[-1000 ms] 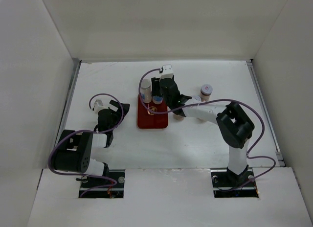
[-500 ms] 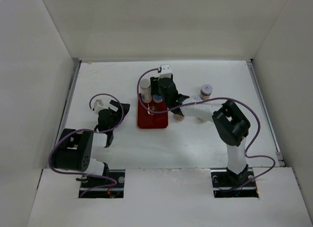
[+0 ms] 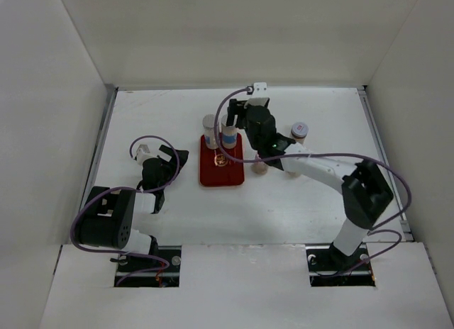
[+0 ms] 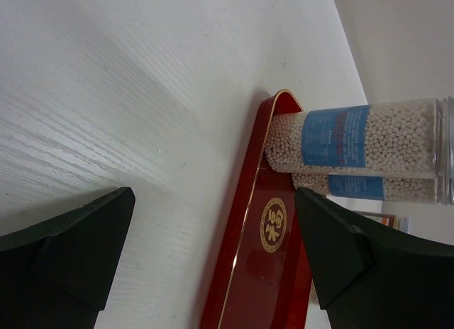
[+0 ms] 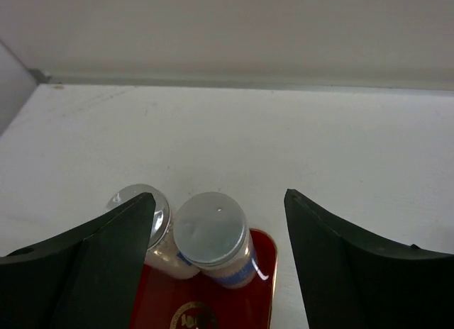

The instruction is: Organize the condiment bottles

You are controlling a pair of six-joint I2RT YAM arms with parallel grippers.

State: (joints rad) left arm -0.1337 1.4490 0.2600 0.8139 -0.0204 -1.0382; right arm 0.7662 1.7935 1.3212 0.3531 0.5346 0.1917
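Bottles (image 5: 211, 233) upright on red tray (image 5: 250, 300), beneath wide-apart right jaws, untouched.

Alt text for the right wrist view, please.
Two grey-lidded jars stand upright side by side at the far end of a red tray, seen from above and framed by the open right tool. The white table and a pale wall lie beyond.
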